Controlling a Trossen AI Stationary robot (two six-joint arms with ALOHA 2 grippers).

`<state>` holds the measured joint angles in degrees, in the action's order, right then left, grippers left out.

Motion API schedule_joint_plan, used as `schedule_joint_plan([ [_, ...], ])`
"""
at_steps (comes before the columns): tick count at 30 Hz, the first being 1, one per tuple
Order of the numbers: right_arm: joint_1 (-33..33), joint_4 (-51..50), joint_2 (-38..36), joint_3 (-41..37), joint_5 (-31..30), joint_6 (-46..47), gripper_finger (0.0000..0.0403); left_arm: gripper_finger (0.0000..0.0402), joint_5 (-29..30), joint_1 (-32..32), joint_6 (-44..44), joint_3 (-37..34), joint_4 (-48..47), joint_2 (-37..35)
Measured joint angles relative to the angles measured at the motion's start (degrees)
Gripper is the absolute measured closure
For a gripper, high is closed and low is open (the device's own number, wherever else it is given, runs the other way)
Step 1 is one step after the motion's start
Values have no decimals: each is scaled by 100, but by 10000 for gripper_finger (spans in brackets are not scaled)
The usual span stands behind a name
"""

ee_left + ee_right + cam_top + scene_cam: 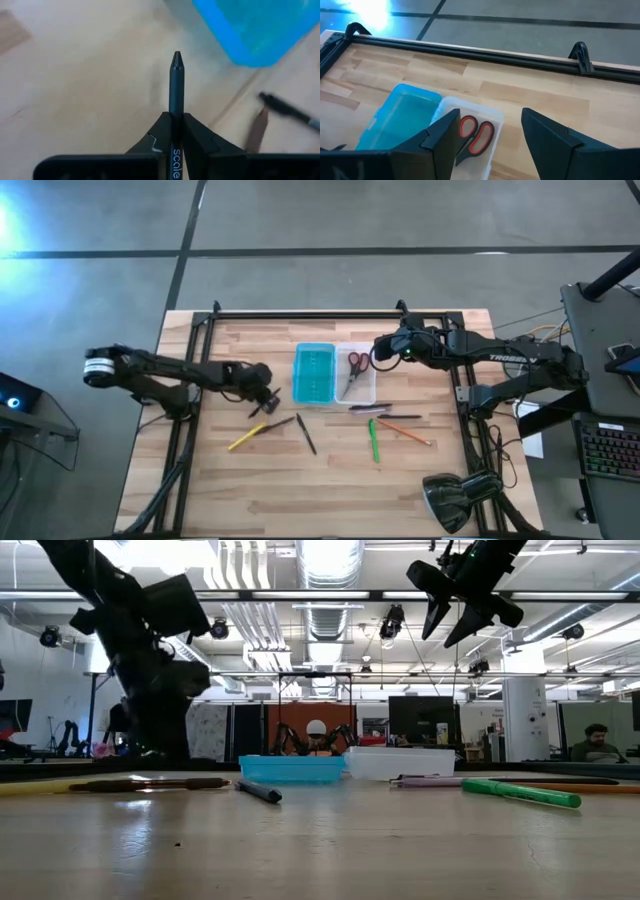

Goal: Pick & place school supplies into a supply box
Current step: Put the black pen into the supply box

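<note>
While a dark pen point(176, 90) is clamped between the closed fingers of the left end effector point(266, 396), just left of the box point(334, 374) on the wooden surface point(230, 480), the step in hand is judged to be the carry to the box. The pen should be lifted level, brought over the turquoise half point(313, 373), lined up with the box's long side, and lowered inside the walls before release, so that it is not left propped on a rim.

On the right, the right end effector point(381, 352) is held open above the clear half point(358, 380), where the red-handled scissors point(475, 137) already lie. A yellow pencil point(246, 438), a green marker point(373, 439) and other slim pieces remain on the surface in front of the box.

Only the left wrist view shows the pen pinched along the fingers with its tip pointing forward. The right wrist view and the high view show the scissors clearly inside the clear half. The high view alone gives the whole layout.
</note>
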<state>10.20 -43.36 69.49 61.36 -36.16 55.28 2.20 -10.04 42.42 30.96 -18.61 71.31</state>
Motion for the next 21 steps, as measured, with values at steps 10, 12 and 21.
schedule_joint_plan([
  [10,0,1,0,0,0,131,200,393,-452,-743,1129,367,1264,-717],
  [12,0,2,0,0,0,133,199,393,-618,-865,1415,452,1878,-551],
  [21,61,35,-1,0,-26,470,199,394,-996,-956,2180,1492,3875,1568],
])
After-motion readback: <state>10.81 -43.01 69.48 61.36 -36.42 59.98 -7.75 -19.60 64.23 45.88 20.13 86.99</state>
